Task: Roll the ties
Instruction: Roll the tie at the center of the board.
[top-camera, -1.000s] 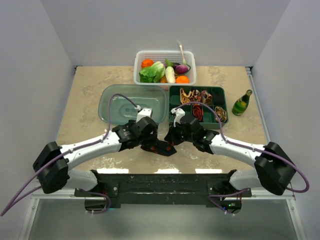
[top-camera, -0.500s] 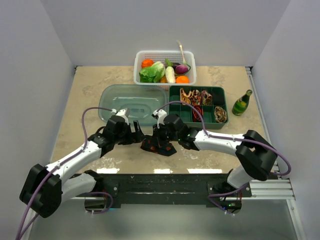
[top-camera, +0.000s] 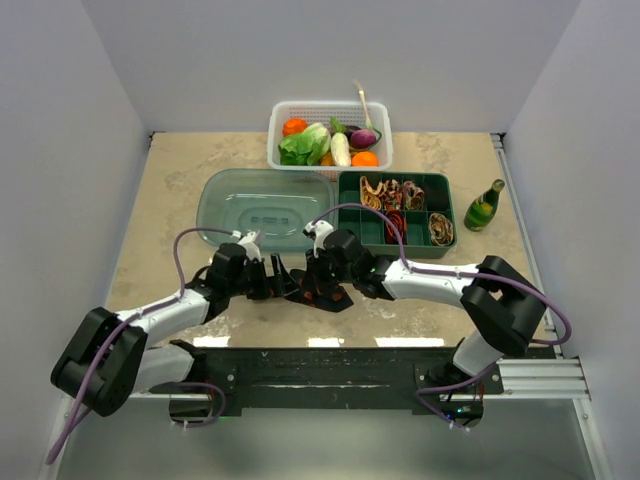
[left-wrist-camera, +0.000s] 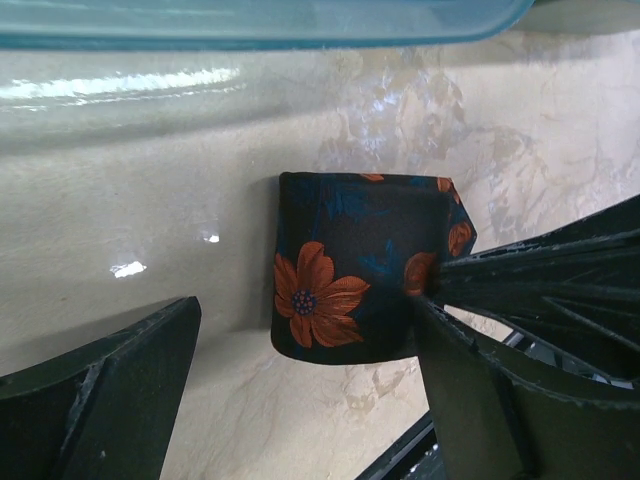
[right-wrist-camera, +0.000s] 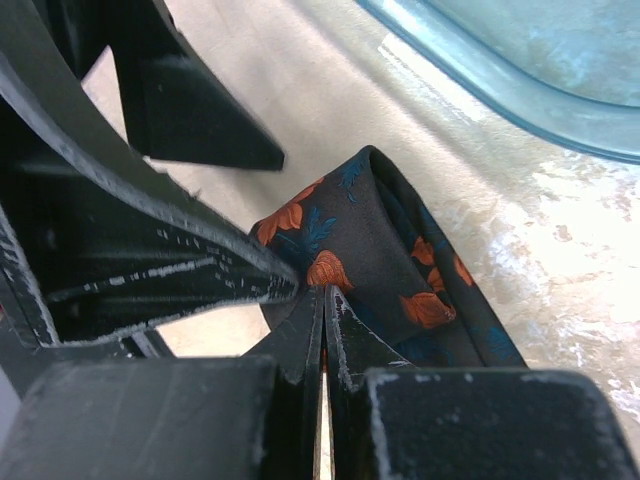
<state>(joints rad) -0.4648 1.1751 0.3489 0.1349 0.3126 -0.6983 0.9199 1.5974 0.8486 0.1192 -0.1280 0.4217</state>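
Observation:
A black tie (left-wrist-camera: 345, 268) with orange flowers lies rolled up on the beige tabletop, near the front middle (top-camera: 325, 296). My left gripper (left-wrist-camera: 300, 400) stands open just left of the roll, its fingers wide on either side and touching nothing; from above the left gripper (top-camera: 268, 283) is low over the table. My right gripper (right-wrist-camera: 325, 295) is shut, and its tips pinch the fabric at the roll's edge (right-wrist-camera: 400, 260). In the top view the right gripper (top-camera: 312, 285) reaches in from the right. Other rolled ties (top-camera: 397, 222) sit in a green tray.
The green compartment tray (top-camera: 445, 183) stands behind the right arm, with a clear teal lid (top-camera: 265, 205) to its left. A white basket of toy vegetables (top-camera: 330, 110) is at the back. A small green bottle (top-camera: 485, 207) stands at the right.
My left gripper has dropped lower. The right arm has swung its elbow in and toward the back, its gripper staying on the tie.

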